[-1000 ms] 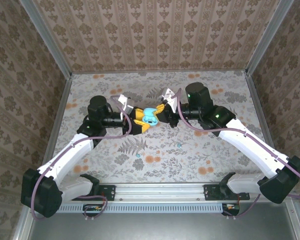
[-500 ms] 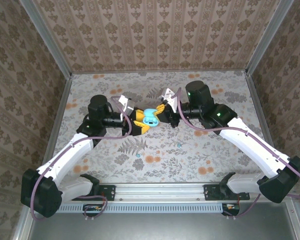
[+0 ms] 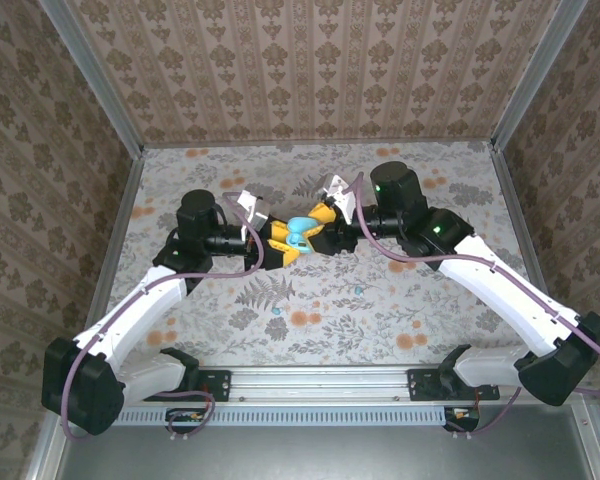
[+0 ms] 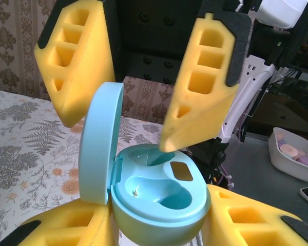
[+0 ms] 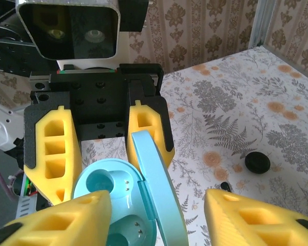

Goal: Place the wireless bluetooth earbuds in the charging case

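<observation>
The teal charging case (image 4: 159, 192) sits pinched between the yellow foam fingers of my left gripper (image 4: 159, 228), above the table's middle (image 3: 299, 232). Its lid (image 4: 98, 146) stands up, hinged open, and both wells inside look empty. My right gripper (image 5: 156, 218) faces it from the other side with its jaws spread wide around the case (image 5: 105, 189) and lid (image 5: 156, 189); its far finger is well clear of the lid. A tiny black piece (image 5: 224, 186) lies on the flowered table beyond the case.
A flat black round disc (image 5: 257, 162) lies on the table near the tiny black piece. The two arms meet nose to nose at the table's centre (image 3: 318, 222). Patterned walls enclose the table on three sides.
My right gripper, shut at the case a moment ago, has sprung open. The left gripper has tightened slightly on the case. Both arms stay in place.
</observation>
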Robot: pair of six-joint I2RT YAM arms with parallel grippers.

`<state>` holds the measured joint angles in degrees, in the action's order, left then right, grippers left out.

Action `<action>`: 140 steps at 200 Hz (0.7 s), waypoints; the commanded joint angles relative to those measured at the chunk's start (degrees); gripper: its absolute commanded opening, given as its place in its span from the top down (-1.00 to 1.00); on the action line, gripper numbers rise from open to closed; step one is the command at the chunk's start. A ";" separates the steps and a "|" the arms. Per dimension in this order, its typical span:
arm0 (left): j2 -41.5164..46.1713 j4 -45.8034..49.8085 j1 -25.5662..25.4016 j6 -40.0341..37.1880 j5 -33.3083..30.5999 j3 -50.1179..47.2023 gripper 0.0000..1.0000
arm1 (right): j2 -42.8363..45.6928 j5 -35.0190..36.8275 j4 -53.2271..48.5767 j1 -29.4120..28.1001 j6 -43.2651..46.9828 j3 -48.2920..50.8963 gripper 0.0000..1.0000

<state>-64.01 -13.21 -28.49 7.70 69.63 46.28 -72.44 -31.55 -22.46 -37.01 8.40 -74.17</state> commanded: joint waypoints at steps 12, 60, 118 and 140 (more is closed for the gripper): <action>0.55 -0.90 0.48 -0.05 -0.26 -0.10 0.21 | 2.13 1.21 2.32 -0.11 -2.36 0.69 -0.14; 1.05 -1.19 2.03 0.25 -0.64 -1.42 0.22 | 4.65 1.66 4.42 1.60 -8.14 0.92 -0.18; 2.63 -3.16 7.06 1.96 -0.89 -5.27 0.23 | 5.74 11.33 0.92 7.01 -20.34 1.09 -0.20; 3.61 -3.24 8.30 2.13 -1.32 -6.78 0.23 | 5.24 14.62 -1.54 8.31 -23.19 2.17 -0.20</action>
<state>-62.46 -14.06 -21.41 8.99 68.16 40.91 -67.44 -22.98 -20.16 -29.91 -8.54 -73.34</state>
